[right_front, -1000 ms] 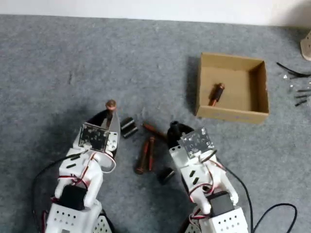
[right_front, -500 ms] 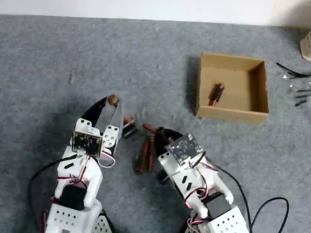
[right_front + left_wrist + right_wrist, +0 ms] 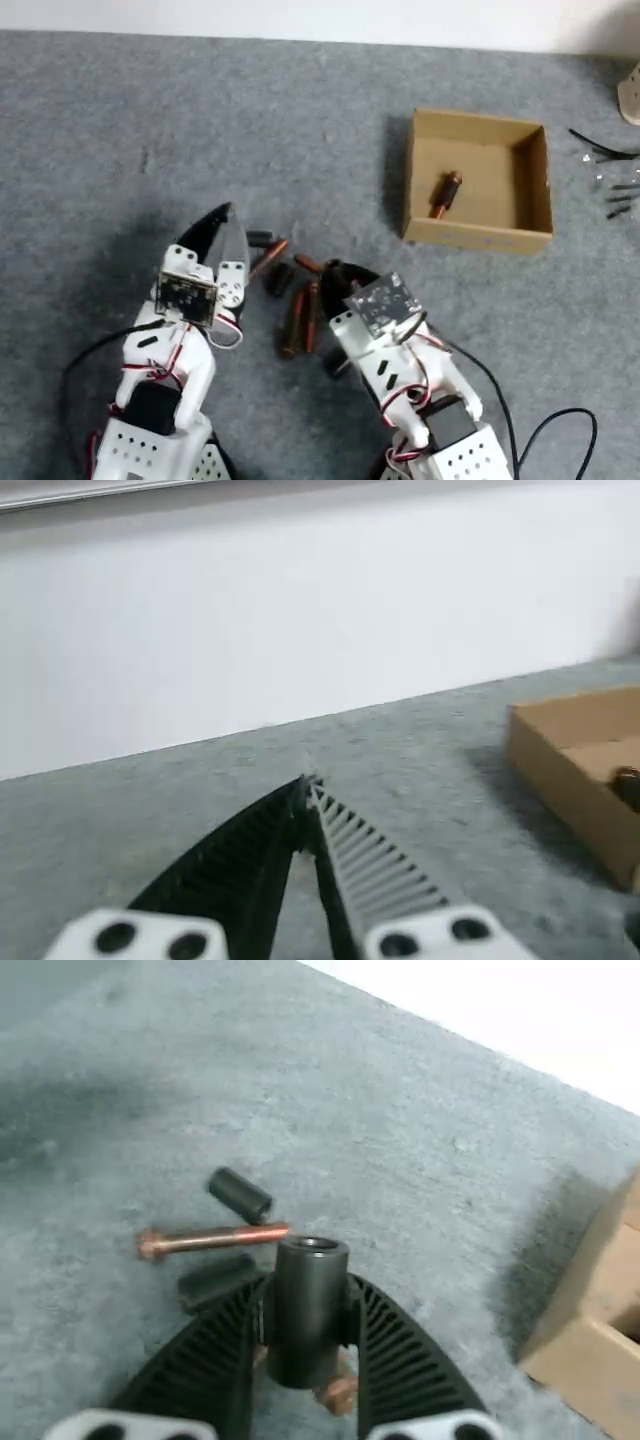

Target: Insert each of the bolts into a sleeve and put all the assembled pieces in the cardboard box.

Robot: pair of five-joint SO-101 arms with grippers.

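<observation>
Holding a black cylindrical sleeve [image 3: 303,1310] upright between its fingers, the right gripper [image 3: 335,272] stands well apart from the brown cardboard box [image 3: 478,240], on its left in the high view. Farther from the box, the left gripper [image 3: 305,785] has its fingers closed together on nothing. Loose copper-coloured bolts [image 3: 300,315] and small black sleeves [image 3: 278,278] lie on the grey carpet [image 3: 120,110] between the grippers, and one assembled piece [image 3: 445,193] lies inside the box

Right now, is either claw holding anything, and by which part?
The right gripper holds a black sleeve by its sides, around mid-length. The left gripper is shut, empty.
</observation>
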